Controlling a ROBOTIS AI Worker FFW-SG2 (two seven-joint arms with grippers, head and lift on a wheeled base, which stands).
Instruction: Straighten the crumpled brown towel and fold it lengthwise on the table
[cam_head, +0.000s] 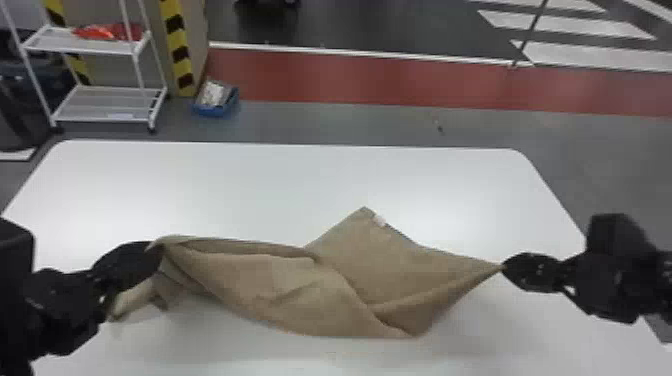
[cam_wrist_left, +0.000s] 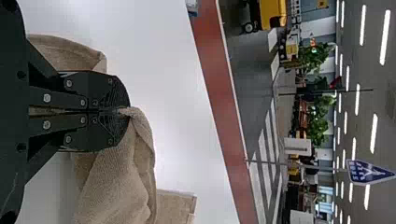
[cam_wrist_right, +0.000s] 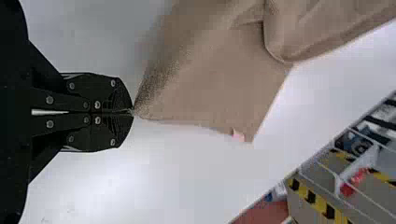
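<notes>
The brown towel (cam_head: 300, 290) stretches between both grippers above the white table, twisted and folded over itself, one corner with a small white tag pointing to the table's far side. At its left end my left gripper (cam_head: 152, 250) is shut on the cloth, some of which hangs beside and below it. My right gripper (cam_head: 504, 267) pinches the towel's right corner. In the left wrist view, the left gripper (cam_wrist_left: 128, 111) clamps a bunched edge of the towel (cam_wrist_left: 116, 186). The right wrist view has the right gripper (cam_wrist_right: 132, 112) closed on the tip of the towel (cam_wrist_right: 215, 79).
The white table (cam_head: 200, 185) extends beyond the towel to its rounded far corners. On the floor past it stand a white wire shelf (cam_head: 110, 105) and a blue box (cam_head: 215, 107), both at the far left.
</notes>
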